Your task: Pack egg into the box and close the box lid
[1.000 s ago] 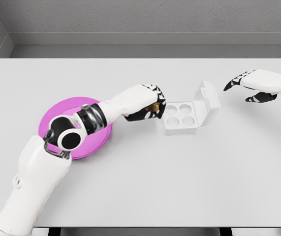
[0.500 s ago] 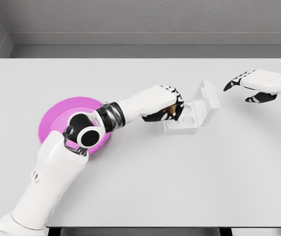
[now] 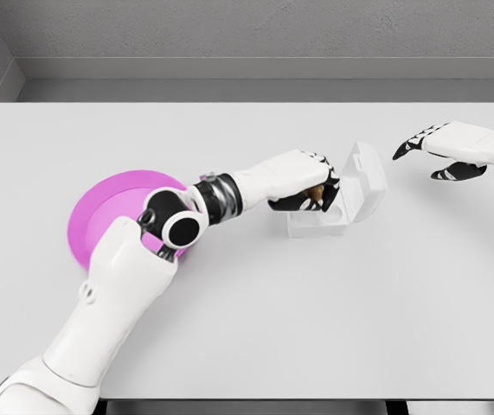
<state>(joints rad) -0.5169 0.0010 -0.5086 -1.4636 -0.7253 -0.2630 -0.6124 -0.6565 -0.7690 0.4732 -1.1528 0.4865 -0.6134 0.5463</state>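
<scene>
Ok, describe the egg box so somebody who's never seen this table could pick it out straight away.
On the white table, look right of the round pink plate, past the left hand reaching over with a brown egg. The egg box sits just under that hand. It is the only white square tray, with round cups and a hinged lid standing open.

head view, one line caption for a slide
Left hand holds the egg over the open box.

Plate (image 3: pixel 99 212) left on table (image 3: pixel 316 328), box (image 3: pixel 342 203) right of it, lid (image 3: pixel 363 177) at the right side of the tray
</scene>
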